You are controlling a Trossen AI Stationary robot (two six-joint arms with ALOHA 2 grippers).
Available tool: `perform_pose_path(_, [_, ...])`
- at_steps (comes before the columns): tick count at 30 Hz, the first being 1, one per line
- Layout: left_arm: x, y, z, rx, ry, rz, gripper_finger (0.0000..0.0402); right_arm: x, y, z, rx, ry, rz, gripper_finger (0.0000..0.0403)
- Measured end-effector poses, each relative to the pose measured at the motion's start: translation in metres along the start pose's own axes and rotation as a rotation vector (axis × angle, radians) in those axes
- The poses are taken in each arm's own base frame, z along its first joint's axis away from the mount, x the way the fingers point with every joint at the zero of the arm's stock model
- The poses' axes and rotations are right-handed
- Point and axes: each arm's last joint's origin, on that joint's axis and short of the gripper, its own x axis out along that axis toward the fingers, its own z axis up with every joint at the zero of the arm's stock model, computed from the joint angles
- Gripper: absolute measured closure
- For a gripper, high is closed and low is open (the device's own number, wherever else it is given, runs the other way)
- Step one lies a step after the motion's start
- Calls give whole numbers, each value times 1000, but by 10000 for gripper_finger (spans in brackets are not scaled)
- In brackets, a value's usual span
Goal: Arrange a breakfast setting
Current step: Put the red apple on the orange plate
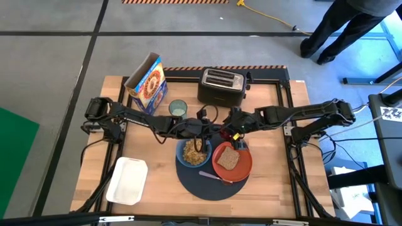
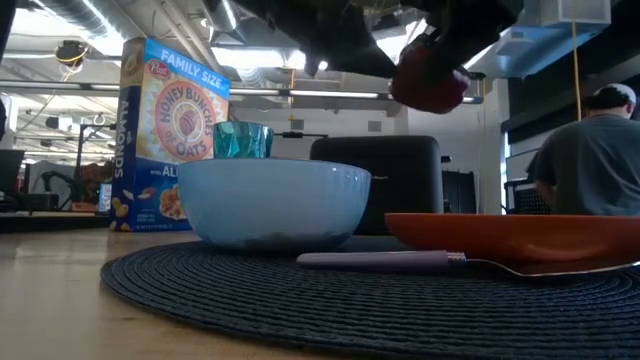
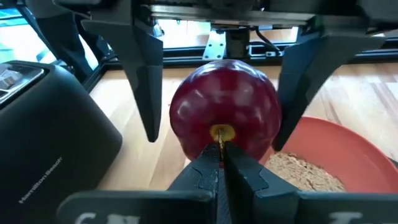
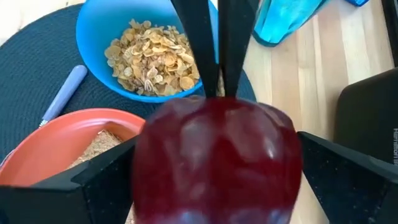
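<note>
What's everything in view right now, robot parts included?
mat: 1, dark, table front centre
bowl: 1, blue, holds cereal, on mat
plate: 1, orange-red, on mat, right of bowl
toast slice: 1, brown, on plate
spoon: 1, pale handle, on mat in front of bowl
glass: 1, greenish, behind bowl
apple: 1, red, in the air between the grippers
cereal box: 1, blue and yellow, back left
toaster: 1, black, back centre
tub: 1, white, front left
person: at least 1, beyond table
left gripper: shut on apple's stem
right gripper: open, fingers flanking apple
</note>
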Motion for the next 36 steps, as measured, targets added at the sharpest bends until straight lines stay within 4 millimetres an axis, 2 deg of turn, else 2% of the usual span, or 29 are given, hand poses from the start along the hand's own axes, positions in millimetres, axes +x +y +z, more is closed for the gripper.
perform_pose_path(4, [-1,-2,-1,6,8,-1,398,0,0,1,6,-6,-2,22])
perform_pose_path(12, [-1,-1,-1,3,13,3,395,1,0,2,11,-17,6,122])
perform_pose_path(16, [-2,-4,-1,4,14,-6,362,4,3,-5,49,-86,41,122])
perform_pose_path(19, [-5,-9,0,12,11,-11,332,4,5,-23,89,-227,50,122])
perform_pose_path(24, [-15,-18,0,79,28,54,292,-1,7,-67,149,-492,20,113])
perform_pose_path(29, [-27,-17,11,98,-19,143,266,9,17,-109,157,-612,180,118])
perform_pose_path(36, [-26,-17,14,108,-51,139,253,25,37,-155,137,-746,353,114])
